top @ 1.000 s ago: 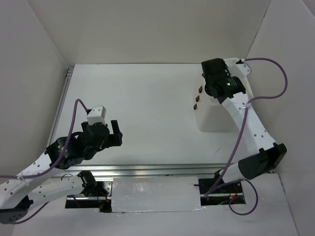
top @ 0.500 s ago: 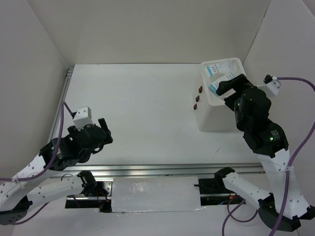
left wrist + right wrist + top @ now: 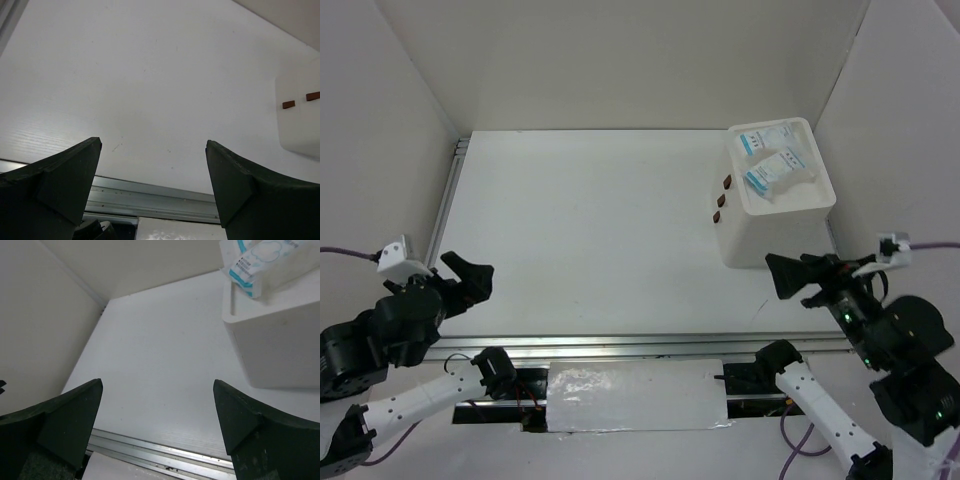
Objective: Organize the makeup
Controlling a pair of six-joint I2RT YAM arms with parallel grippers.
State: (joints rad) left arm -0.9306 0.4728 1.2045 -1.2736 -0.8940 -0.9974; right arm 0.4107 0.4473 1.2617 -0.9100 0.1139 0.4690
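Both arms at near edge, nothing held.
The left gripper (image 3: pixel 152 145) and right gripper (image 3: pixel 157 385) are spread wide and empty. White-and-light-blue packets (image 3: pixel 775 168) lie in the open top of the white drawer box (image 3: pixel 760 240), far right.

Packets (image 3: pixel 778 168) lie in the box (image 3: pixel 825 196) at the table's (image 3: pixel 590 220) far right.

white-and-light-blue packets (image 3: pixel 778 168) in the white box (image 3: pixel 760 240), small dark print lines on their faces, too tiny and blurred to read, no other lettering legible
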